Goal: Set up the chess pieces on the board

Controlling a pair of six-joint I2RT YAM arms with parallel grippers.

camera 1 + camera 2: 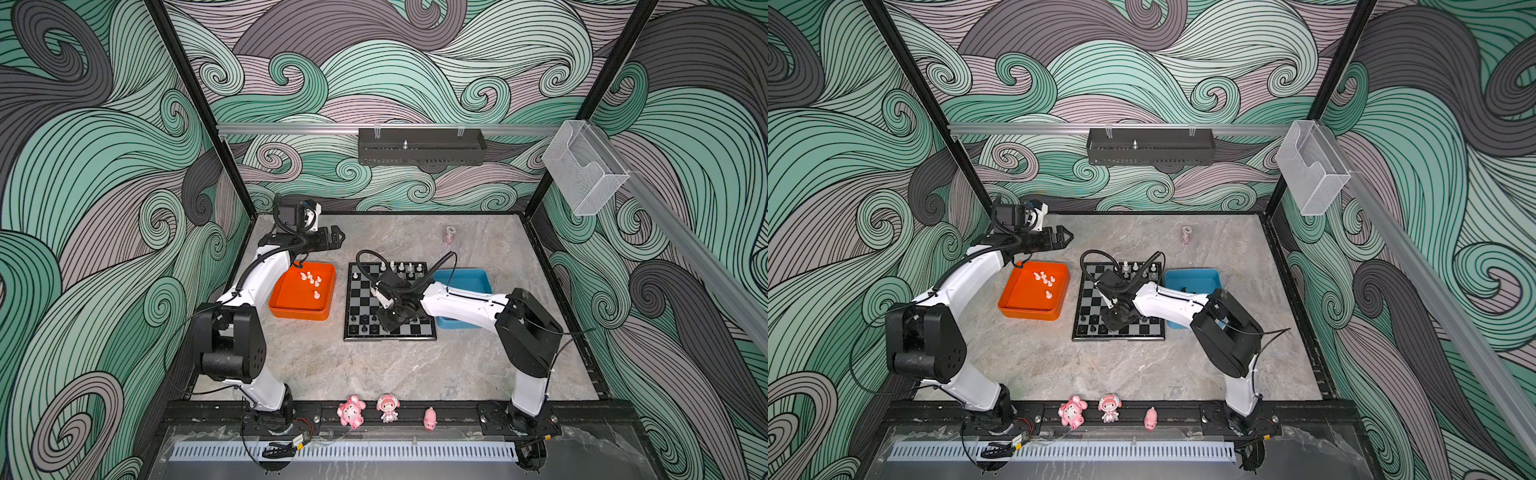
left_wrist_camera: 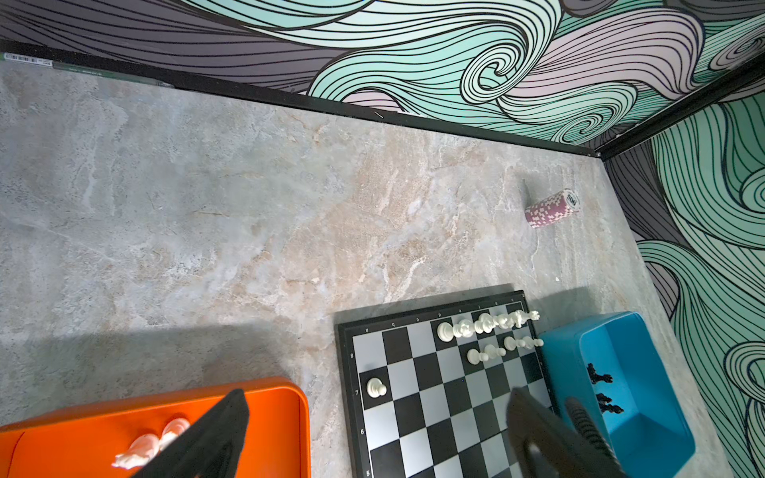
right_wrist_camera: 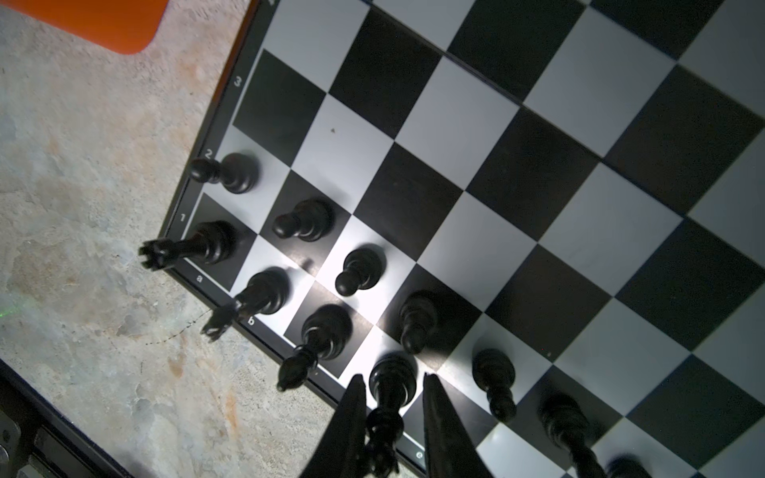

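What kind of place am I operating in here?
Most likely an enclosed robot test cell, not a home: swirl-printed wall panels in a black frame surround a marble-look tabletop, and the left arm and right arm are mounted on a front rail.

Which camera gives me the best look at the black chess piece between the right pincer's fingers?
The right wrist view: the black piece stands close up on the board edge row, between the fingers of the right pincer; grip unclear. In both top views the pincer itself covers it. The left wrist view cuts off that end of the board.
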